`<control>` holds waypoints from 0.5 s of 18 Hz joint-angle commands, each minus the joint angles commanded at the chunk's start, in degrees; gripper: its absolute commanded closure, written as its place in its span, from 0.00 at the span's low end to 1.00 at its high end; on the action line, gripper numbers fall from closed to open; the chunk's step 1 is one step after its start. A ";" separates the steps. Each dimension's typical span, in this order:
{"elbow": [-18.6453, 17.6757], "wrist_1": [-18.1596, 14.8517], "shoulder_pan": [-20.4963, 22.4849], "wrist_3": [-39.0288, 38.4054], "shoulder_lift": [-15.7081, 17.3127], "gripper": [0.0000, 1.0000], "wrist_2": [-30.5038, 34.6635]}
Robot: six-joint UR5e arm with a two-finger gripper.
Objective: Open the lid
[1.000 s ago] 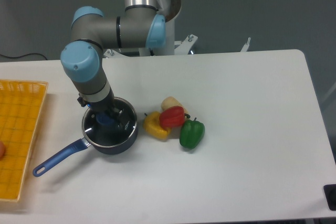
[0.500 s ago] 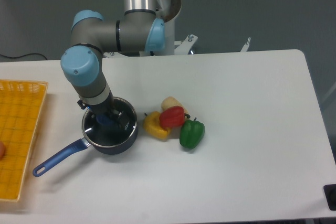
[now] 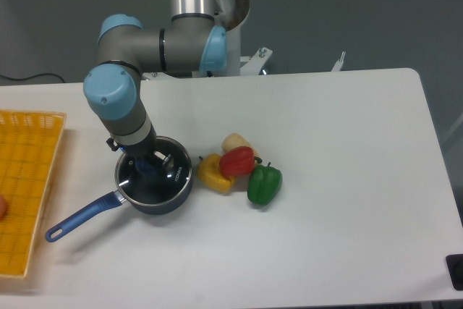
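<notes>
- A white surface [image 3: 325,179] seen from above and in front, with a grey-and-light-blue robot arm [image 3: 155,45] mounted at its far edge.
- The arm reaches forward and down toward the left-centre of the surface, ending over a dark blue saucepan [image 3: 153,187].
- The saucepan has a long blue handle [image 3: 81,218] pointing toward the near left.
- The lid [image 3: 156,176], round dark glass with a metal rim, sits over the top of the saucepan; whether it rests flat on the rim or is slightly raised cannot be told from this view.
- The blue knob [image 3: 147,166] at the lid's centre shows just below the arm's wrist.
- The claw [image 3: 150,161] is down at the knob, its fingers on either side of it and closed around it as far as can be seen; the wrist hides much of the grip.
- Just right of the saucepan lies a cluster of peppers touching one another: a yellow pepper [image 3: 212,172] nearest the pan, a red pepper [image 3: 238,161] beside it, a green pepper [image 3: 264,184] at the near right.
- A pale, cream-coloured item [image 3: 234,142] lies just behind the red pepper.
- A yellow mesh basket [image 3: 25,179] sits at the left edge of the surface, well apart from the saucepan.
</notes>
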 joint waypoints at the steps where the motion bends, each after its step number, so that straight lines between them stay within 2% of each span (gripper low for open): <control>1: 0.09 -0.17 0.00 -0.09 0.00 0.46 -0.09; 9: 0.61 -0.26 0.00 -0.17 0.61 0.46 0.79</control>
